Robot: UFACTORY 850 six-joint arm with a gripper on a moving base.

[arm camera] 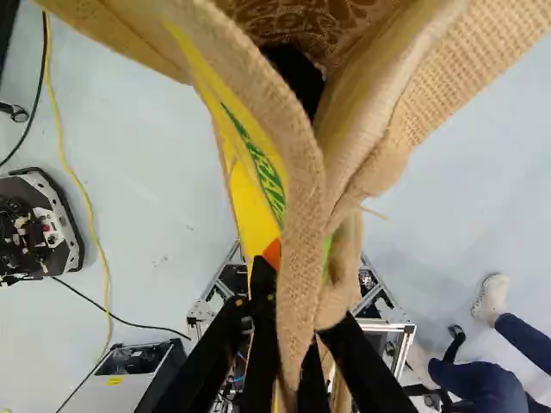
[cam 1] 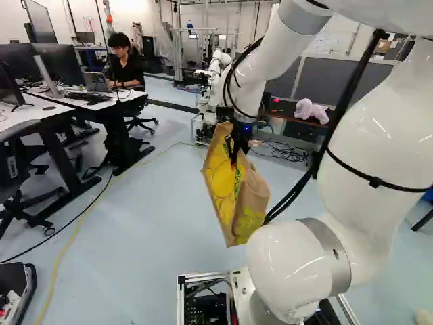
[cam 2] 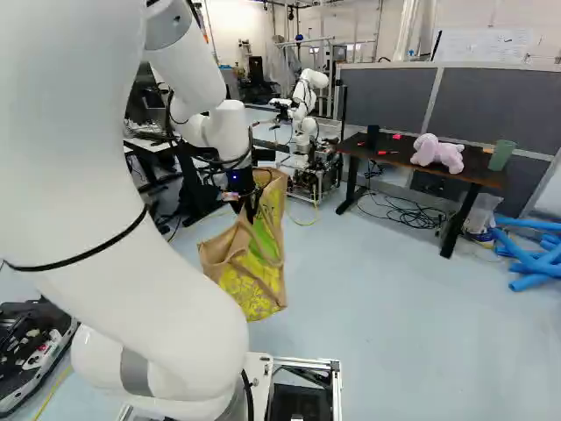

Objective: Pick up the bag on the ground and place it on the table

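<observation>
My gripper [cam 2: 249, 210] is ahead of the base, closed around the upper edge of the tan bag [cam 2: 252, 285] with yellow and green print. In the left base view the bag [cam 1: 230, 186] hangs tilted below the gripper and looks lifted off the floor. Gathered tan cloth runs between both fingers of the gripper [arm camera: 297, 323] in the wrist view, and the bag's mouth [arm camera: 293, 21] gapes ahead of them. The dark brown table [cam 2: 478, 167] stands beyond and to the right of the bag in the right base view, apart from it.
A pink plush toy [cam 2: 436, 153], a green cup [cam 2: 501, 155] and small red items lie on the table. Another robot [cam 2: 307, 105] stands left of it. Blue tubes [cam 2: 530, 259] lie on the floor at its right. Desks [cam 1: 67, 108] and a yellow cable [cam 1: 64, 250] are at the left.
</observation>
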